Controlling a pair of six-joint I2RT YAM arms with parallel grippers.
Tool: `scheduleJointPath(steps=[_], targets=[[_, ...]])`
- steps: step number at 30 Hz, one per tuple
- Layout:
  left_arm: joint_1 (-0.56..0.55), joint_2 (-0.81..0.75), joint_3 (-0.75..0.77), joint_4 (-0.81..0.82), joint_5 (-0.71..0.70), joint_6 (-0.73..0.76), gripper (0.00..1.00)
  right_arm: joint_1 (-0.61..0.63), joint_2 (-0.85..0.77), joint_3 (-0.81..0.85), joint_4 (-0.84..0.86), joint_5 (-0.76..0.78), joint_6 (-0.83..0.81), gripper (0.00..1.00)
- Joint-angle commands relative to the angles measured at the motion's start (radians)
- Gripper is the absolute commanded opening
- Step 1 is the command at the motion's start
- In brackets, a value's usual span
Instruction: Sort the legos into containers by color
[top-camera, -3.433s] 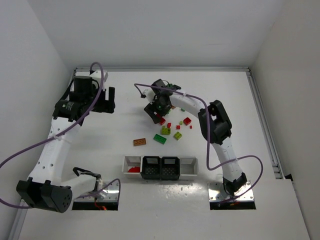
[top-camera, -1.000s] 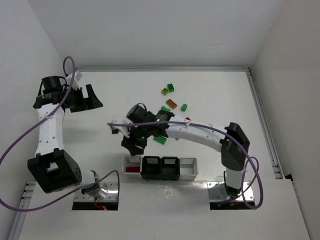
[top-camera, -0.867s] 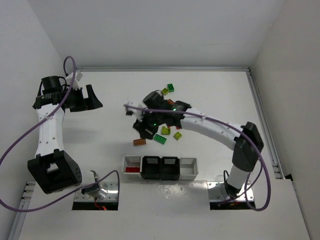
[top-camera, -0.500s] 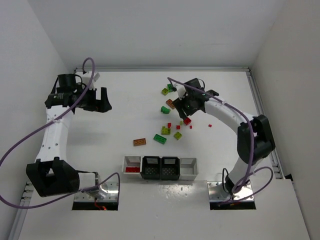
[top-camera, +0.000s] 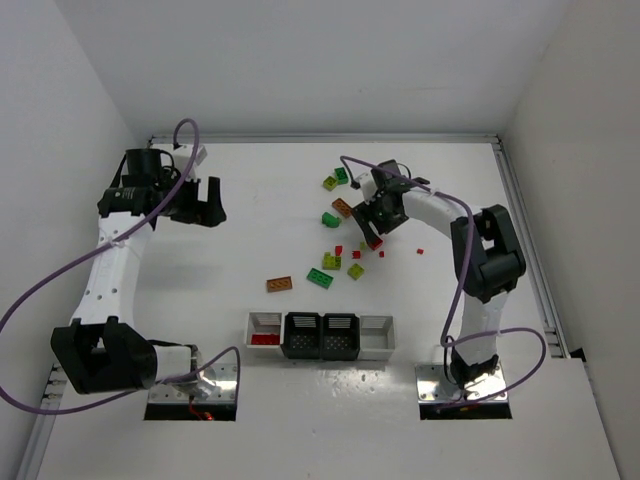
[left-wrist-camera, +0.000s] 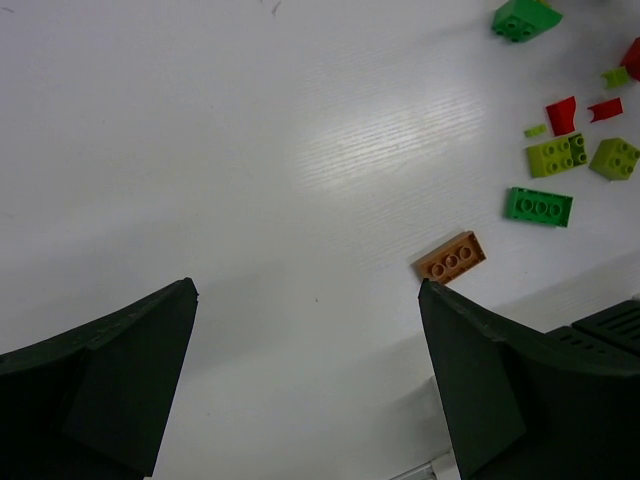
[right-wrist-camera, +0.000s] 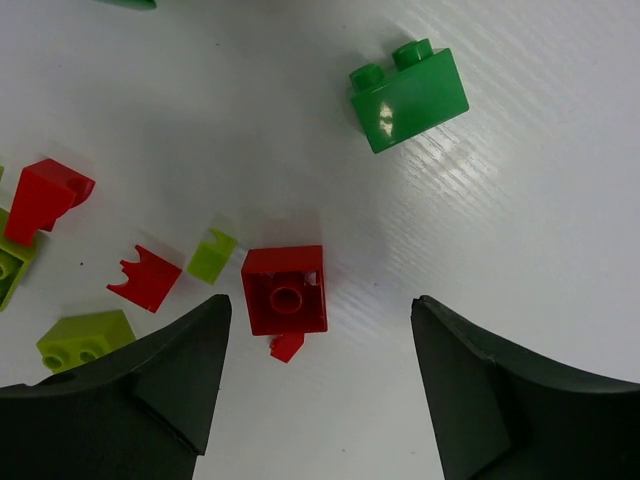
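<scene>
Between the spread fingers of the right gripper (right-wrist-camera: 320, 325) a square red lego (right-wrist-camera: 285, 290) lies on the table (right-wrist-camera: 520, 220), neither jaw touching it, a tiny red bit (right-wrist-camera: 286, 347) at its near edge. Ahead of the right finger sits a green lego (right-wrist-camera: 409, 95). Well apart, the left gripper (left-wrist-camera: 308, 290) hangs wide and empty, a brown-orange lego (left-wrist-camera: 451, 256) just off its right fingertip. Back toward the arm bases stand the containers (top-camera: 377, 334).

The smooth white desk (top-camera: 250, 250) carries small red, green and orange studded plastic bricks (top-camera: 320, 278) scattered around one o'clock, and joined white-and-black square bins (top-camera: 320, 335) at six.
</scene>
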Motion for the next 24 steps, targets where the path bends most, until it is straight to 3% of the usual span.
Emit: scheduleJointPath(steps=[1, 5, 11, 14, 18, 22, 24], targets=[[-0.009, -0.024, -0.012, 0.031, -0.008, -0.011, 0.99, -0.007, 0.010, 0.044, 0.005, -0.025, -0.015, 0.72], [-0.009, -0.015, -0.012, 0.031, -0.008, -0.011, 0.99, -0.016, 0.045, 0.044, 0.005, -0.034, -0.037, 0.64], [-0.009, -0.015, -0.021, 0.040, -0.008, -0.011, 0.99, -0.016, 0.076, 0.035, 0.005, -0.043, -0.046, 0.59], [-0.009, -0.006, -0.021, 0.040, -0.008, -0.011, 0.99, -0.016, 0.085, 0.044, 0.005, -0.052, -0.046, 0.48], [-0.009, -0.006, -0.021, 0.040, -0.017, -0.011, 0.99, -0.016, 0.064, 0.044, 0.016, -0.063, -0.055, 0.22], [0.037, 0.003, -0.021, 0.040, 0.018, -0.033, 0.99, 0.015, -0.067, 0.018, -0.007, -0.131, -0.078, 0.12], [0.075, 0.064, 0.003, 0.002, 0.139, -0.042, 0.99, 0.045, -0.161, 0.018, -0.047, -0.250, -0.078, 0.07]])
